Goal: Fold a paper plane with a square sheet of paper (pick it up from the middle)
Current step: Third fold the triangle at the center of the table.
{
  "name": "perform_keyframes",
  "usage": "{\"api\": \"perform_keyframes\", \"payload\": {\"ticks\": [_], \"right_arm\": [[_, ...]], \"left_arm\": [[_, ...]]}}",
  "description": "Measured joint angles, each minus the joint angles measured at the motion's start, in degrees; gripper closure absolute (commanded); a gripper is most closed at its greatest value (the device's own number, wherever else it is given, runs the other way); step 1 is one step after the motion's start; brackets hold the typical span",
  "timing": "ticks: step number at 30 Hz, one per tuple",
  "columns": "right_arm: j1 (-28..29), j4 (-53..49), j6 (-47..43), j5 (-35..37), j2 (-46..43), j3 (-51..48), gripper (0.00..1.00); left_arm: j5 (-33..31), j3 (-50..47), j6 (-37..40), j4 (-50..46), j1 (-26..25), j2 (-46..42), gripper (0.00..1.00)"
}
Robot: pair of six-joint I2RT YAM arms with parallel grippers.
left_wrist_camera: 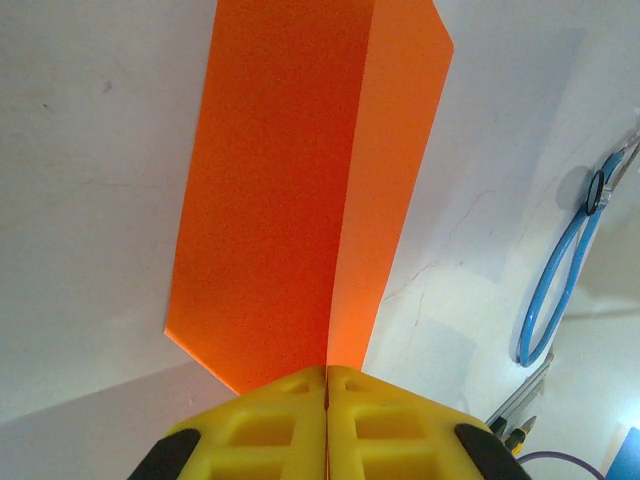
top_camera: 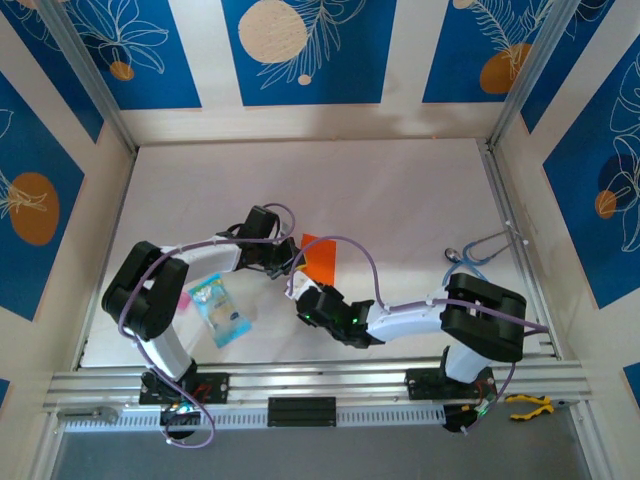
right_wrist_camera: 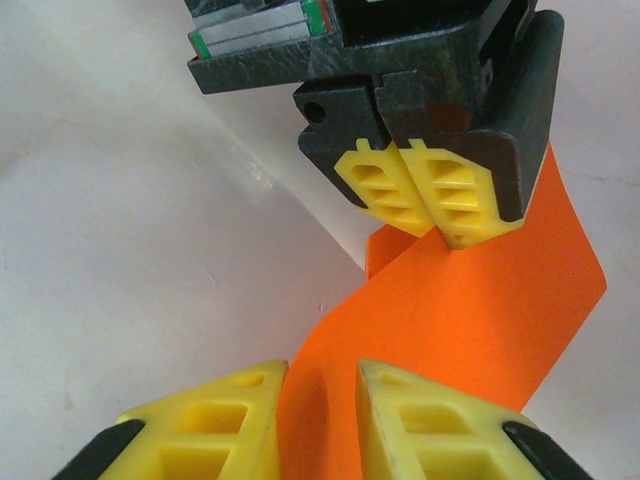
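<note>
Right gripper [right_wrist_camera: 322, 385] fingers are standing parted around the near edge of the square sheet of paper [right_wrist_camera: 470, 320], not yet pinching. Beyond, the left gripper [right_wrist_camera: 425, 205] is clenching its centre fold, holding it above the bench's [top_camera: 400, 200] middle. Creasing seems underway; next calls for a closing pinch. Open room is lying toward the far edge.

Robot lab test cell. Left arm [top_camera: 160, 290] and right arm [top_camera: 480, 315] are bolted side by side to a slotted aluminium rail [top_camera: 310, 385] at the near edge of a plain white table [top_camera: 400, 190]. Extrusion posts [top_camera: 90, 75] frame the cell. Walls are printed backdrop panels [top_camera: 300, 50], blue with leaf and circle art. Purple cables [top_camera: 352, 243] loop loose along both arms. Yellow-black pliers [top_camera: 528, 405] lie by the rail's right end. A blue loop [left_wrist_camera: 555, 290] lies at the table's right edge.
</note>
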Motion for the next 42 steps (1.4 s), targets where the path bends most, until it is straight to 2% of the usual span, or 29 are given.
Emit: {"api": "perform_keyframes", "payload": {"ticks": [23,26,30,36,42], "right_arm": [[-0.8,-0.9,0.7,0.0,-1.5,-0.5,0.95],[-1.1,-1.1,0.9,-0.5,-2.2,-0.8,0.97],[-1.9,-1.1,1.4,-2.1,-3.1,-1.2,0.97],[-4.0,-1.0,2.9,-8.0,-4.9,-2.8,0.97],[-11.7,0.1,8.5,-22.1,-8.2,-5.4,0.97]], "left_arm": [[0.0,0.0,0.0,-0.1,0.0,0.0,0.89],[-0.2,0.0,0.1,-0.4,0.0,0.0,0.84],[-0.9,0.0,0.5,-1.5,0.1,0.0,0.71],[-2.9,0.3,2.1,-5.5,1.3,-2.6,0.6],[-4.4,3.3,5.1,-10.7,3.7,-7.7,0.57]]}}
